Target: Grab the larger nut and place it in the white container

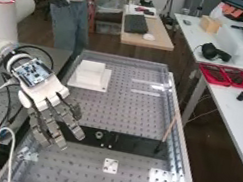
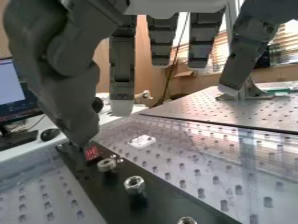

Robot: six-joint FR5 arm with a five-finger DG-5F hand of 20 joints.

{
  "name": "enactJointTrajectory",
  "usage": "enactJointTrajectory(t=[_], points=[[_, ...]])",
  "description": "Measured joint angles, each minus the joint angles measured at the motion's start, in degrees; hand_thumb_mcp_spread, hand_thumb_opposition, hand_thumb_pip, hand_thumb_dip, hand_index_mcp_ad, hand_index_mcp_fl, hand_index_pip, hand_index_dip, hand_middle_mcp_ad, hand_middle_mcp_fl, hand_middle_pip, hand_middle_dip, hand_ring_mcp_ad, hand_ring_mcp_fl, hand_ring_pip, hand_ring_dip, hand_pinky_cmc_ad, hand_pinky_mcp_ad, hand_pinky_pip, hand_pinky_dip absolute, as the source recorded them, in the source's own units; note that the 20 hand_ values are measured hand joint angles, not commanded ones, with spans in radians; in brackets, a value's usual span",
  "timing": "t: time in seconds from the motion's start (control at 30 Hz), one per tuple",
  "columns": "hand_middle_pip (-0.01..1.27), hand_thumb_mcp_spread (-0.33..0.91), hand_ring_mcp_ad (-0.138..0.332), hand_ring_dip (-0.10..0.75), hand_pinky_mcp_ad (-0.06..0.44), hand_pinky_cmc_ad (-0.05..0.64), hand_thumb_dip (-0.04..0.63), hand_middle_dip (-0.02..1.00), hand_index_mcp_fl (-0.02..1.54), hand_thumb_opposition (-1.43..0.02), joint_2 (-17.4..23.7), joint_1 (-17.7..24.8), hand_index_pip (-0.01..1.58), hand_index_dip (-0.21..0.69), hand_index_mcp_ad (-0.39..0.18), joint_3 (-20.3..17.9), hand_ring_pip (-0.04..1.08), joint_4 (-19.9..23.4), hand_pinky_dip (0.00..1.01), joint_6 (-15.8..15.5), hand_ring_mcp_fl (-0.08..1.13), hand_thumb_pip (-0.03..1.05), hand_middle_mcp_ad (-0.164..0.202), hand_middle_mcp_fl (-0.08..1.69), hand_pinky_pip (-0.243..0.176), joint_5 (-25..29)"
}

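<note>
The hand (image 1: 45,97) is above the left end of the flat black bar, its fingers extended and slightly spread, holding nothing. In the wrist view the hand (image 2: 122,67) hangs with straight fingers, the thumb reaching down near the bar. Below it stand three metal parts in a row: the bearing (image 2: 106,165), the larger nut (image 2: 134,184) in the middle and the smaller nut (image 2: 187,220). None is touched. On the bar in the high view is the bearing (image 1: 99,135), just right of the fingers. Farther up the bench sits the white container (image 1: 89,76) on a white base.
The black bar (image 1: 138,144) crosses the perforated bench. A thin brown stick (image 1: 169,130) leans near its right end. A small white plate (image 1: 110,166) lies nearer the camera. The bench has a raised metal rail (image 1: 178,139) on the right; cables hang by the arm.
</note>
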Motion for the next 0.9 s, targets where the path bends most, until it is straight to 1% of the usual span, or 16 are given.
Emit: enactJointTrajectory(t=[0.13,0.17,0.23,0.27,0.37,0.43,0.47,0.6,0.7,0.77,0.9], points=[[0.12,0.29,0.180,0.164,0.360,0.410,0.190,0.25,0.01,-0.86,-1.38,-0.24,1.56,0.068,-0.138,-0.18,0.18,1.05,0.75,-0.45,0.00,0.73,0.059,0.00,-0.096,0.04],[0.12,0.28,0.180,0.164,0.360,0.410,0.190,0.25,0.01,-0.86,-1.86,-0.51,1.55,0.065,-0.138,-0.22,0.20,1.53,0.75,-0.83,0.00,0.73,0.059,0.00,-0.096,-0.21],[0.12,0.28,0.180,0.152,0.360,0.407,0.190,0.25,0.00,-0.86,-2.15,-0.79,1.57,0.065,-0.138,-0.25,0.20,2.00,0.75,-1.34,0.00,0.73,0.059,0.00,-0.096,-0.61],[0.12,0.28,0.180,0.148,0.360,0.410,0.190,0.25,0.00,-0.86,-2.37,-1.02,1.57,0.065,-0.138,-0.26,0.19,2.25,0.77,-1.91,0.00,0.73,0.059,0.00,-0.096,-1.04],[0.12,0.28,0.180,0.148,0.360,0.407,0.190,0.25,0.00,-0.86,-3.04,-1.63,1.57,0.065,-0.138,-0.19,0.20,3.07,0.76,-3.60,0.00,0.73,0.059,0.00,-0.096,-2.47],[0.12,0.28,0.180,0.148,0.360,0.407,0.190,0.25,0.00,-0.86,-3.59,-2.07,1.57,0.065,-0.138,-0.06,0.19,3.56,0.78,-4.32,0.01,0.73,0.059,0.00,-0.096,-3.51],[0.13,0.28,0.180,0.152,0.360,0.405,0.190,0.25,0.00,-0.86,-3.86,-2.28,1.57,0.065,-0.138,0.05,0.22,3.74,0.78,-4.68,0.00,0.73,0.059,0.00,-0.093,-4.03],[0.12,0.28,0.180,0.138,0.353,0.405,0.190,0.24,0.00,-0.86,-4.82,-2.98,1.57,0.065,-0.138,0.59,0.22,4.40,0.78,-6.55,0.00,0.73,0.059,0.00,-0.096,-5.80],[0.13,0.28,0.183,0.134,0.353,0.405,0.197,0.23,0.00,-0.86,-5.52,-3.30,1.57,0.065,-0.138,0.89,0.23,4.80,0.81,-7.54,0.01,0.73,0.059,0.00,-0.096,-6.27],[0.13,0.28,0.180,0.131,0.353,0.405,0.197,0.23,0.00,-0.86,-5.79,-3.38,1.57,0.068,-0.138,0.91,0.25,5.05,0.81,-7.75,0.00,0.73,0.059,0.00,-0.096,-6.34],[0.12,0.28,0.180,0.122,0.353,0.405,0.204,0.22,0.00,-0.86,-6.27,-3.34,1.57,0.065,-0.138,0.80,0.24,5.77,0.82,-8.17,0.00,0.73,0.059,0.00,-0.096,-6.34]])
